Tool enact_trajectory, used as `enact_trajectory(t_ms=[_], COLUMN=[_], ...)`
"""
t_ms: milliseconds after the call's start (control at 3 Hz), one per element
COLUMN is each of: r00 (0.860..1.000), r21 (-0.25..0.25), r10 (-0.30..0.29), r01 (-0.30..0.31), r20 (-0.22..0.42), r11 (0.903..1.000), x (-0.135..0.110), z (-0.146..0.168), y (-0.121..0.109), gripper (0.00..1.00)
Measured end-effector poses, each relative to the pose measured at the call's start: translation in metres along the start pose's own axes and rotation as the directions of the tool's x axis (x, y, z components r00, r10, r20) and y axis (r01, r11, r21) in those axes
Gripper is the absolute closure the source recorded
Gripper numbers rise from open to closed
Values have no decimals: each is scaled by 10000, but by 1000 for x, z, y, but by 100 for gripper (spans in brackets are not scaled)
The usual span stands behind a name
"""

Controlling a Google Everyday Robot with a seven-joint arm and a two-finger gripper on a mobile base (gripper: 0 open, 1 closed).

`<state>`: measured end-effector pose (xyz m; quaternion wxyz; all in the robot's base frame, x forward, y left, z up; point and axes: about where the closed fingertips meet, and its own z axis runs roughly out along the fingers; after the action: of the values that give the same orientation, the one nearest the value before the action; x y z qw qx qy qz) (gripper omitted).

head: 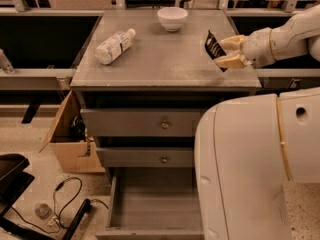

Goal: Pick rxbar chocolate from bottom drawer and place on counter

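The bottom drawer (150,204) is sitting open, low and near. Over the tabletop's (165,64) right edge, the dark, pale-lettered rxbar chocolate (214,48) is standing tilted, pinched in the claw (226,52), with the arm reaching in from the right.

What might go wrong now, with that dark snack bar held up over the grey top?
The gripper holds the rxbar chocolate tilted, near the right edge of the counter; released there, it may tip or slide off. The bottom drawer stands open below, so a bar falling off the front could land inside.
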<state>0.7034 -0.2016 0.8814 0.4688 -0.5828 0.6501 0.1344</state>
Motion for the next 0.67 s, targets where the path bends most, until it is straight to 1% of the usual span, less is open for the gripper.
enact_trajectory(t_ms=[333, 667], r00=[9999, 9941], r21=[-627, -1035], r10=[110, 813], r01=[-118, -885], r20=[-128, -717], r11=[9980, 9907], x=[14, 55], z=[18, 29], y=[-12, -17], gripper=[100, 100])
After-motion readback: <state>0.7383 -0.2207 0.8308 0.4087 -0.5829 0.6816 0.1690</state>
